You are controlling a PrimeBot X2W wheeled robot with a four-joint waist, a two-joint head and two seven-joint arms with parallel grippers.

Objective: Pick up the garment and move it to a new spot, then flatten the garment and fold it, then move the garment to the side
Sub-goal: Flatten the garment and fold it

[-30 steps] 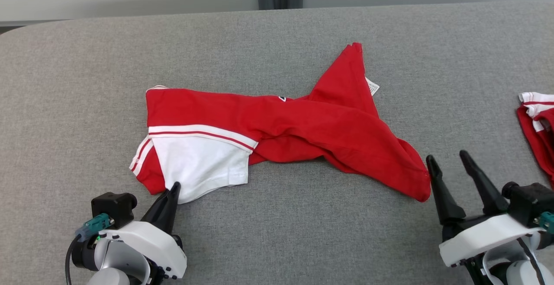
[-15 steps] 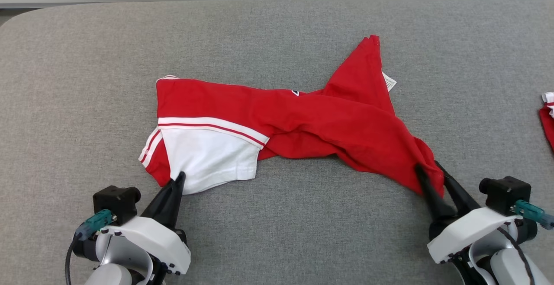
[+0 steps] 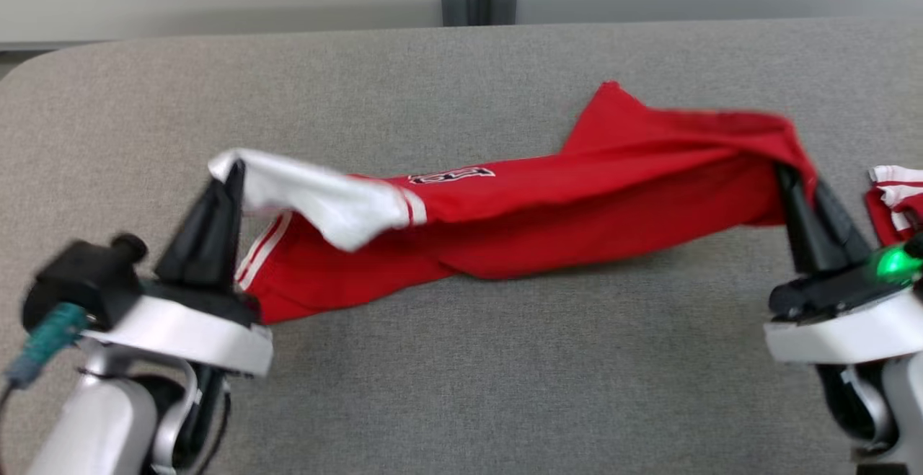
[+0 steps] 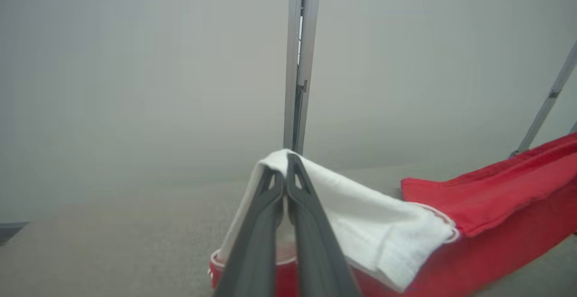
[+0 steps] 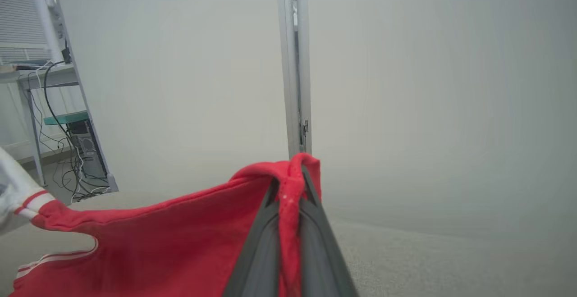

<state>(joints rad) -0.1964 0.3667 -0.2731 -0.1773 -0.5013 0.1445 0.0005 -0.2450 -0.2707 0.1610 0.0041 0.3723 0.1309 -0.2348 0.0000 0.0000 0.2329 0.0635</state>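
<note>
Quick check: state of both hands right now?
Left hand: closed, holding the shirt by its white end.
Right hand: closed, holding the shirt by its red end.

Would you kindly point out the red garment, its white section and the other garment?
red garment (image 3: 577, 201): head view, red middle.
white section (image 3: 324, 201): head view, draped middle.
other garment (image 3: 894, 176): head view, striped edge.

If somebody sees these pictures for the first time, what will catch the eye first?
The red and white garment stands out first, stretched across the grey table between both arms. The left gripper is shut on its white end, the right gripper on its red end. A second garment, also red and white, lies at the far right of the table.
</note>
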